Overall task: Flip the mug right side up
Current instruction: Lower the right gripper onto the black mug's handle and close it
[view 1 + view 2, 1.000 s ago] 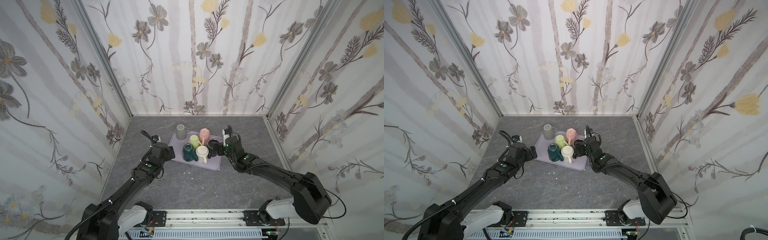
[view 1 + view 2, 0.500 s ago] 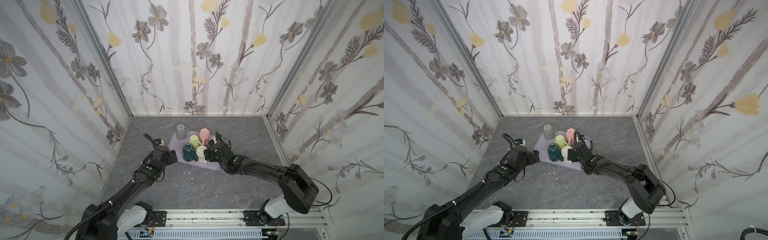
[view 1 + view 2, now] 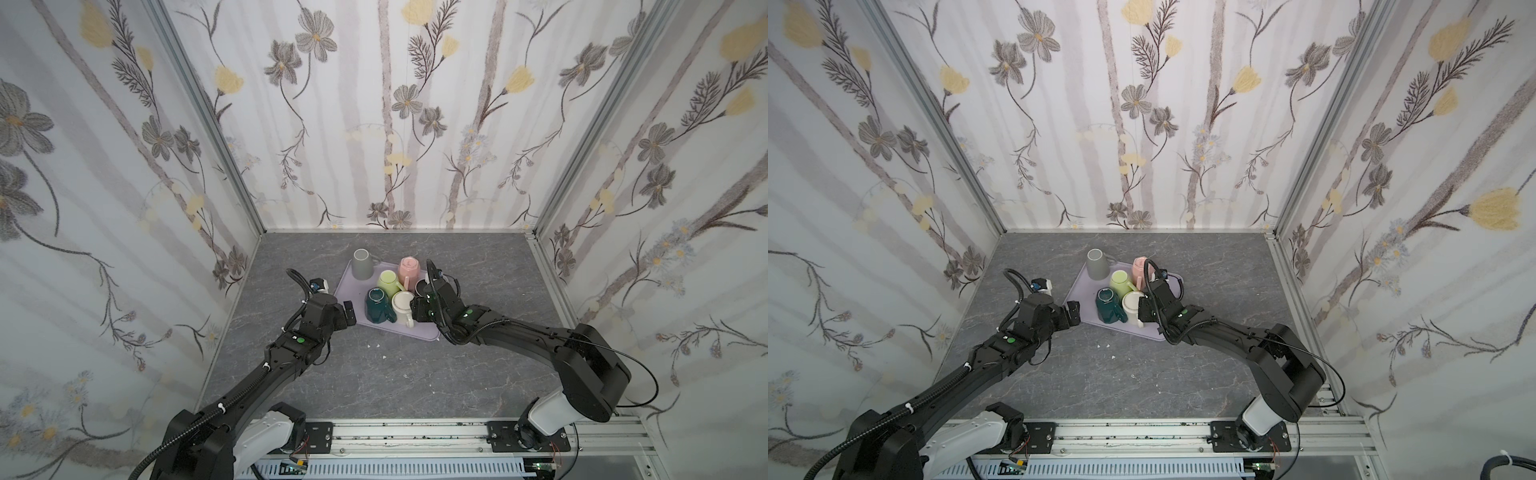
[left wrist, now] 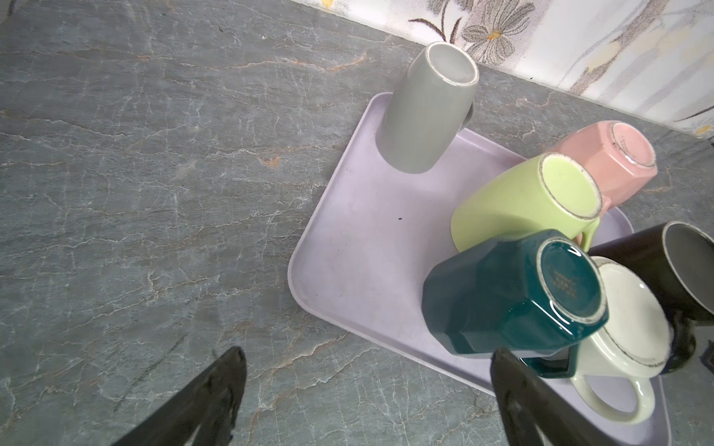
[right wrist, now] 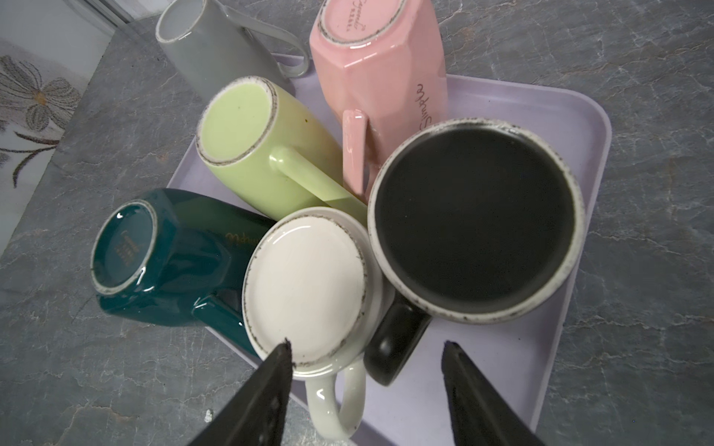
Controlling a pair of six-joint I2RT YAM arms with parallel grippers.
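Mugs — six in all, one of each colour:
- grey mug (image 5: 216, 50), 1
- light green mug (image 5: 262, 154), 1
- pink mug (image 5: 386, 69), 1
- dark teal mug (image 5: 166, 262), 1
- cream mug (image 5: 305, 285), 1
- black mug (image 5: 475, 220), 1

Lilac tray (image 5: 560, 127), 1.

Robot arms — two: left arm (image 3: 291, 353), right arm (image 3: 519, 332).

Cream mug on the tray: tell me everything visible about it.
The cream mug looks like glossy glazed ceramic, round, widening below its foot. It stands upside down on the lavender tray, flat base up, ringed by a speckled unglazed rim. Its loop handle points toward the right tool, between the open fingers. It is crowded between the dark green mug and the black mug; contact with either, or with the tool, cannot be told.
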